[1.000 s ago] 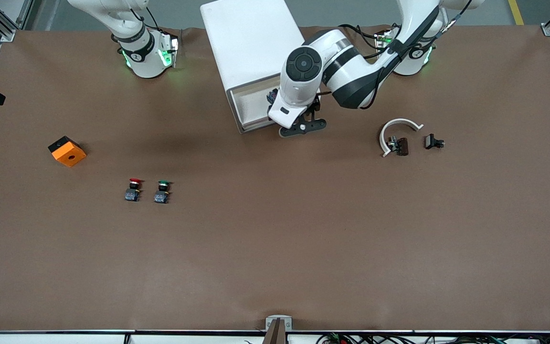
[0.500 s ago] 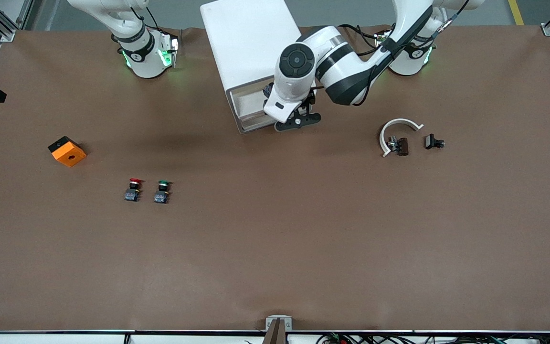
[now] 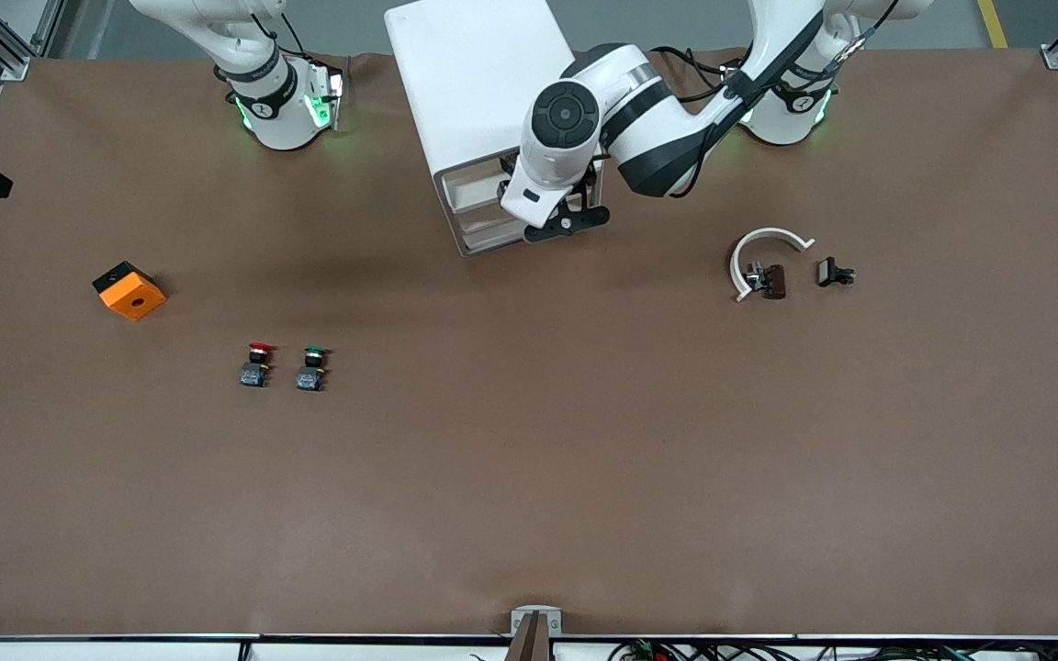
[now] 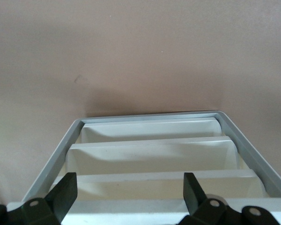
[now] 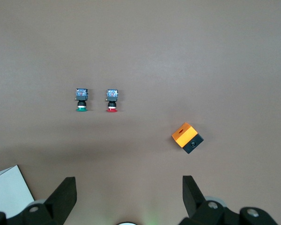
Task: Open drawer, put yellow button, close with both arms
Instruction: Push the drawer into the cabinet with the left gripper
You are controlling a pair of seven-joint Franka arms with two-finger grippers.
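The white cabinet (image 3: 483, 92) stands between the arm bases, its drawer fronts facing the front camera. My left arm reaches across to that front, and its hand (image 3: 543, 193) covers part of the fronts. In the left wrist view my left gripper (image 4: 129, 190) is open and empty, looking down the stepped beige drawer fronts (image 4: 150, 157). The uppermost drawer (image 4: 131, 208) is the pale strip nearest my fingertips and it juts out only slightly. The yellow button is out of view. My right gripper (image 5: 129, 187) is open and empty, waiting high by its own base.
A red-capped button (image 3: 258, 363) and a green-capped button (image 3: 312, 365) stand side by side toward the right arm's end, also seen in the right wrist view. An orange and black box (image 3: 129, 290) lies farther that way. A white curved piece (image 3: 763, 246) and small dark parts (image 3: 834, 273) lie toward the left arm's end.
My left arm has moved toward the cabinet and the open top drawer has slid in with it. The right arm has not moved.
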